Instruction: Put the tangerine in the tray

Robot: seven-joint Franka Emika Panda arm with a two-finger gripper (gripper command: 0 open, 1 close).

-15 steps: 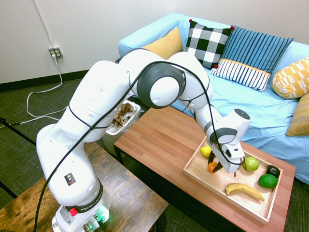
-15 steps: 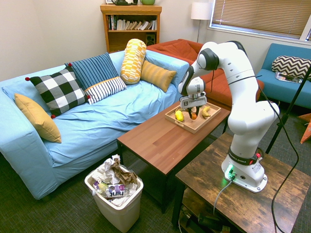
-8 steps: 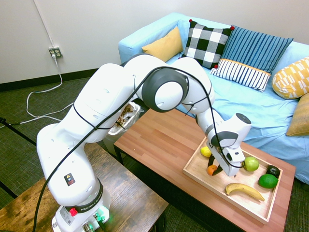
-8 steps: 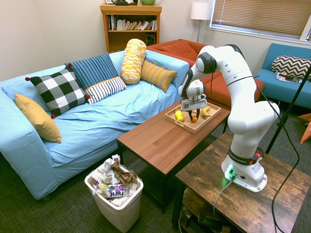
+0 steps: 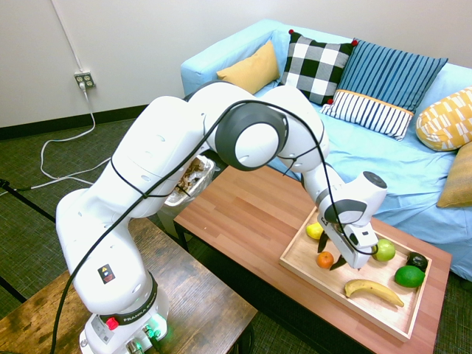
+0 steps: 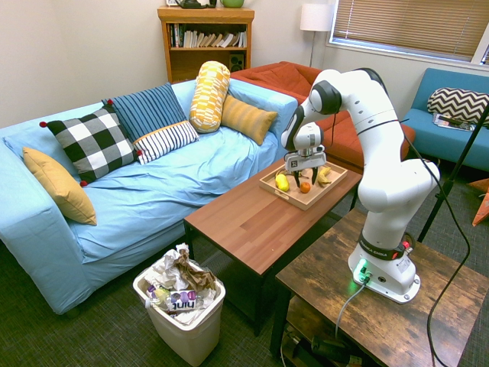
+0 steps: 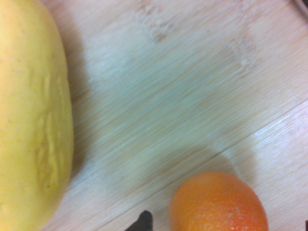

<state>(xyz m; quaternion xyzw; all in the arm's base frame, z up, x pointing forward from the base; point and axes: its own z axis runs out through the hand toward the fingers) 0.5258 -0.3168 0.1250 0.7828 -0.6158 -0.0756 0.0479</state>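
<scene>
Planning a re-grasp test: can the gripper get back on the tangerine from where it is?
Probably yes. The gripper hangs open around the tangerine, which sits alone on the tray floor. The lemon and banana lie apart from it, so nothing blocks the approach.

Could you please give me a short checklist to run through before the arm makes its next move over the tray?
1. Tangerine lies on the floor of the tray, within the rim: ok.
2. Pincer has let go; its fingers stand spread, the tangerine between them: ok.
3. Tangerine at rest, not rolling: cannot tell from one moment.
4. Nearby fruit free of the fingers: lemon and banana lie apart from them: ok. Green apple sits close behind the wrist; contact cannot tell.
5. Way straight up out of the tray: nothing shows above the pincer: ok.
</scene>
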